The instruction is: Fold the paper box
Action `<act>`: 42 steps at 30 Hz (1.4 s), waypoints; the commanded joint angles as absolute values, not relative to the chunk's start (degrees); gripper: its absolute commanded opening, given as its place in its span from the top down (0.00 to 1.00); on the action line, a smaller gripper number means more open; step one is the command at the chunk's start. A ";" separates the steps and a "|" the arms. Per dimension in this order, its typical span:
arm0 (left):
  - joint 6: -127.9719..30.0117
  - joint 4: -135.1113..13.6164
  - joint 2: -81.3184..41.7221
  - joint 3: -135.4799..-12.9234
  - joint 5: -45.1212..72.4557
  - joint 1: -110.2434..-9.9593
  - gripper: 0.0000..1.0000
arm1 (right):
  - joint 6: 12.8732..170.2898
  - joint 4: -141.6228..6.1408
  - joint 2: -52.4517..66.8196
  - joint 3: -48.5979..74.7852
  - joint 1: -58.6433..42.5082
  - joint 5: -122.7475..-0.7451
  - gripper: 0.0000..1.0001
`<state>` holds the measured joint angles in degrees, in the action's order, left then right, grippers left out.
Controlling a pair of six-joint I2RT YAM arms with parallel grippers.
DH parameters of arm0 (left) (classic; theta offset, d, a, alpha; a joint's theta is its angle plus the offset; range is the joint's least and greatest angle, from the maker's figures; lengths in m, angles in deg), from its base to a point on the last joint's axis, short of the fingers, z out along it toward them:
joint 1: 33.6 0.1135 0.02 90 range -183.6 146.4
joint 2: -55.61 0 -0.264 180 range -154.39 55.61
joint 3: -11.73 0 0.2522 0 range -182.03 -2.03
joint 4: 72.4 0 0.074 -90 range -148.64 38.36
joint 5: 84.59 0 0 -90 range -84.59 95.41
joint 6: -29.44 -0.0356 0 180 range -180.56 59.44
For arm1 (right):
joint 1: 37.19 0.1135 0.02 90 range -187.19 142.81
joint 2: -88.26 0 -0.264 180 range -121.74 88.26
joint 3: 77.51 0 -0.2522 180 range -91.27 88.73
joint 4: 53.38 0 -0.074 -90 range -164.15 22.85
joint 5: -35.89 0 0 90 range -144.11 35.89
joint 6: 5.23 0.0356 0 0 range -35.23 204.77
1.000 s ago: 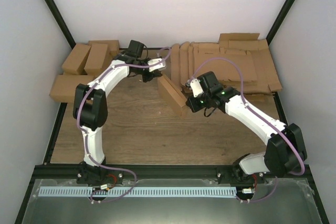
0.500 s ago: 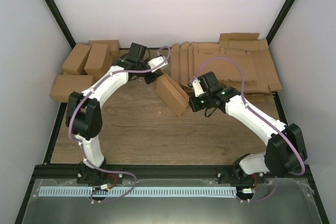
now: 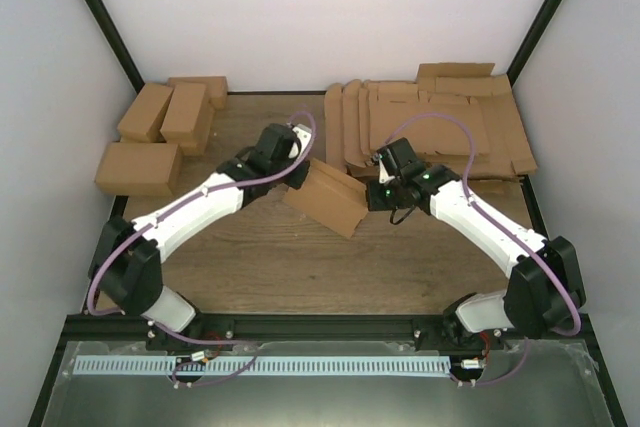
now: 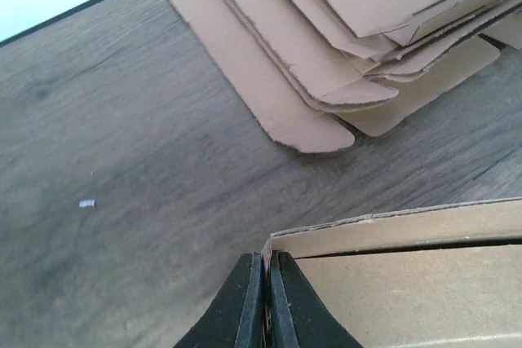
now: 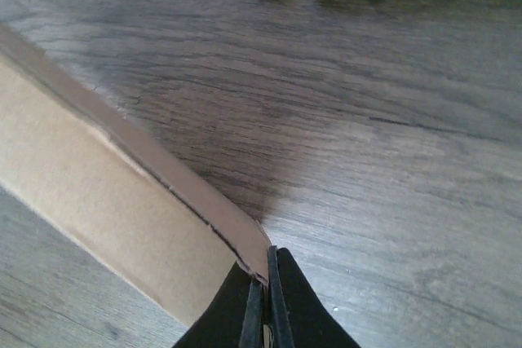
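The paper box [image 3: 327, 197] is a folded brown carton, held tilted over the middle of the wooden table between both arms. My left gripper [image 3: 300, 169] is shut on its left upper edge; in the left wrist view the black fingers [image 4: 245, 303] pinch the thin cardboard corner [image 4: 391, 234]. My right gripper [image 3: 370, 187] is shut on the box's right corner; in the right wrist view the fingers [image 5: 281, 303] clamp the flap's tip [image 5: 122, 193].
A stack of flat cardboard blanks [image 3: 430, 122] lies at the back right, also in the left wrist view [image 4: 342, 38]. Several folded cartons [image 3: 165, 132] sit at the back left. Black frame rails border the table.
The left gripper has carried the box's left end toward the near side; the right gripper has hardly moved. The left arm has swung down from the back; the box now lies more across.
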<state>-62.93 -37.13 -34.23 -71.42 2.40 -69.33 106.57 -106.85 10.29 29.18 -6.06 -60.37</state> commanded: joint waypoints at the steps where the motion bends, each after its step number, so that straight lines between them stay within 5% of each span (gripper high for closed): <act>1: -49.27 -40.23 -30.11 -65.06 -4.64 -76.10 0.96 | 114.52 -103.19 9.36 23.93 -5.82 -60.65 0.99; 18: -30.44 -56.78 -21.13 -48.68 -14.22 -84.56 0.96 | 119.11 -100.88 11.49 25.02 -5.56 -56.61 0.92; 42: -41.30 -51.67 -18.65 -49.56 -21.08 -85.54 0.96 | 106.31 -107.79 14.30 27.54 -7.18 -46.20 0.58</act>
